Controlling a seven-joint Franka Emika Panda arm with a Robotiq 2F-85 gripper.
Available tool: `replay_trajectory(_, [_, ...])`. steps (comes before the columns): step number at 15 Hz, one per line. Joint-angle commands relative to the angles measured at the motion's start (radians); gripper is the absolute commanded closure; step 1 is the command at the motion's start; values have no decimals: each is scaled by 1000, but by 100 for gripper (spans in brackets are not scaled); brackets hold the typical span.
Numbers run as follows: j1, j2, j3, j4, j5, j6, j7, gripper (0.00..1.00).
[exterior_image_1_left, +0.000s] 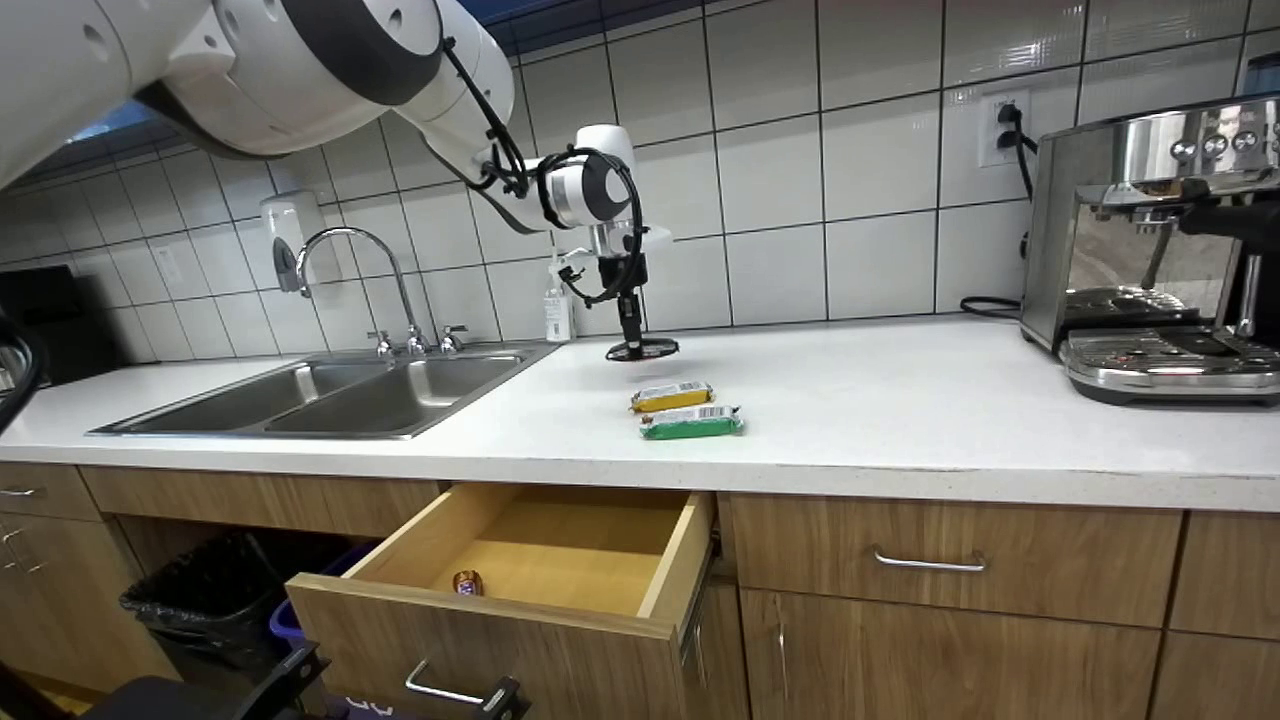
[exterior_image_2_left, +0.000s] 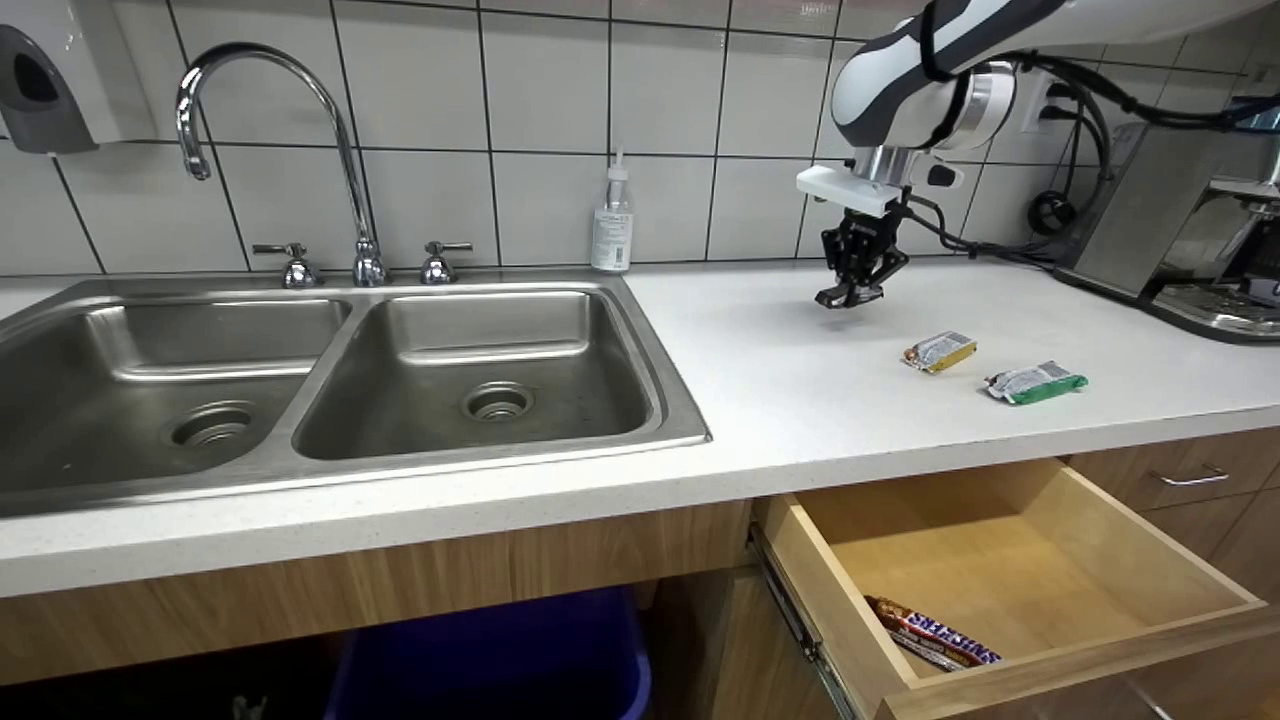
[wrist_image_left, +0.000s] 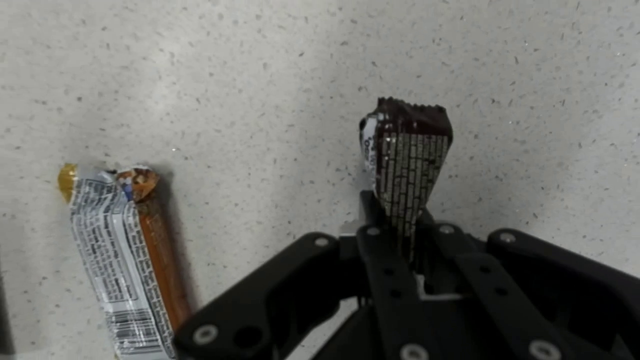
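"What's the pincer got?"

"A dark-brown wrapped bar — pinched tight, over the counter, right of the sink."

"And around it?"

"Nearer on the counter lies a yellow-wrapped bar, with a green-wrapped bar just beside it, on the near side."

"Below?"

"A pulled-out drawer — a purple-and-brown bar lies at its near left."

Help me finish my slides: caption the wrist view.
Gripper pinching a dark-wrapped bar; at picture left, an orange-sided packet on the speckled countertop.
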Motion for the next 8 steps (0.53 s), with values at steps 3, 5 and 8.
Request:
replay_trajectory(3, [13, -164, 17, -227, -15, 66, -59, 96])
replay_trajectory(5, [23, -215, 16, -307, -17, 97, -74, 96])
replay_trajectory(8, [40, -304, 13, -444, -23, 150, -95, 96])
